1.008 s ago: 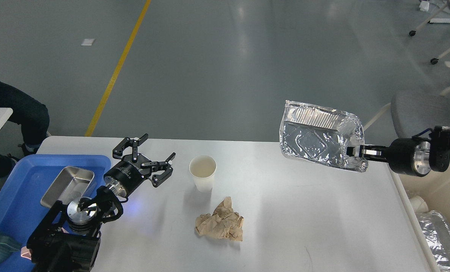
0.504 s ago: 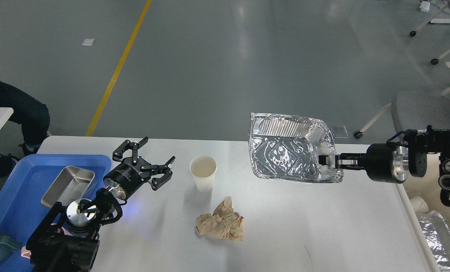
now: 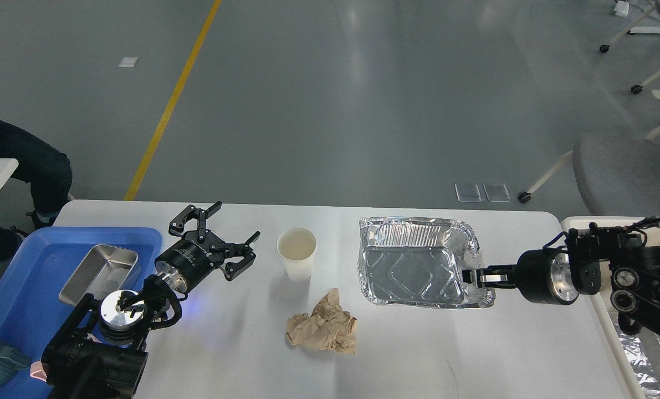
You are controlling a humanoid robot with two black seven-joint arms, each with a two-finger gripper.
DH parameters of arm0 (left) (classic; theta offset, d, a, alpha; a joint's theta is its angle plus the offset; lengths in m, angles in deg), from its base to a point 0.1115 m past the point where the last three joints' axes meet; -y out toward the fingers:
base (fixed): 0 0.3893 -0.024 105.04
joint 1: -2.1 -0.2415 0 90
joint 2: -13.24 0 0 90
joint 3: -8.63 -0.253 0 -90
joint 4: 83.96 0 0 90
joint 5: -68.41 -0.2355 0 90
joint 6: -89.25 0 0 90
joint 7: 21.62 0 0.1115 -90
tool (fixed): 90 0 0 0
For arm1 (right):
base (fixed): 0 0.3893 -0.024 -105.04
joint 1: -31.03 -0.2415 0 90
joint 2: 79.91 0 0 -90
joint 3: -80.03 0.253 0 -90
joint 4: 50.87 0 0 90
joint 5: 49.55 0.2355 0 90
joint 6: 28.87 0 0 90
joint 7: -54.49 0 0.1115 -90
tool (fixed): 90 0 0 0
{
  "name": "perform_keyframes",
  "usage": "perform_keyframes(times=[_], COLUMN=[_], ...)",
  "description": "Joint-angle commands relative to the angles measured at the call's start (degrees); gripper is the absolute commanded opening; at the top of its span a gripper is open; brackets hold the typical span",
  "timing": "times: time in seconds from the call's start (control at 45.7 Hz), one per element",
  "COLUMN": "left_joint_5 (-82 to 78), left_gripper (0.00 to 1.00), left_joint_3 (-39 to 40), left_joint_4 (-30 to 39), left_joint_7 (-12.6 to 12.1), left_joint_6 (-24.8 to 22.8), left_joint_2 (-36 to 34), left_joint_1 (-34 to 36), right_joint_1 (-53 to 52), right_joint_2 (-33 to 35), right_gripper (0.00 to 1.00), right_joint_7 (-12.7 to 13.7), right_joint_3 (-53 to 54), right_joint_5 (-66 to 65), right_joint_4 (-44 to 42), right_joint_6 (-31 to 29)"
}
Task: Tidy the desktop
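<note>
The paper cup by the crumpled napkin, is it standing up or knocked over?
Standing up: the paper cup rests on its base on the desktop, open mouth facing up.

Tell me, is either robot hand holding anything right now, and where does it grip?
The right hand pinches the foil tray by its crumpled right rim. The left hand is open and holds nothing.

Head view; high, forward-down over desktop [image 3: 396, 343]
</note>
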Motion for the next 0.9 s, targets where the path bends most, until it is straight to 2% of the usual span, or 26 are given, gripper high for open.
perform_keyframes(times=[0.0, 0.569, 0.767, 0.832, 0.876], left_joint_5=[0.1, 0.2, 0.7, 0.9, 1.0], left_gripper=[1.00, 1.00, 1.00, 1.00, 1.00], left_joint_3=[-1.5, -1.1, -1.3, -1.0, -0.8], left_joint_4=[0.0, 0.2, 0.2, 0.2, 0.2], left_joint_7=[0.1, 0.4, -0.3, -0.4, -0.4], left_joint_6=[0.0, -2.6, -3.2, -4.8, -7.7], left_joint_2=[-0.1, -1.4, -2.7, -2.7, -2.7], left_joint_1=[0.0, -0.3, 0.3, 0.3, 0.3], right_joint_1=[-0.1, -2.0, -2.0, -1.9, -1.9], right_joint_2=[-1.0, -11.3, -11.4, -11.2, -11.0], right_gripper=[0.00, 0.00, 0.00, 0.00, 0.00], right_joint_7=[0.6, 1.3, 1.3, 1.2, 1.2], right_joint_3=[0.0, 0.1, 0.1, 0.1, 0.1], right_joint_5=[0.0, 0.2, 0.2, 0.3, 0.4], right_joint_4=[0.2, -4.0, -4.3, -4.3, -4.3], right_joint_6=[-0.7, -0.7, -0.7, -0.7, -0.7])
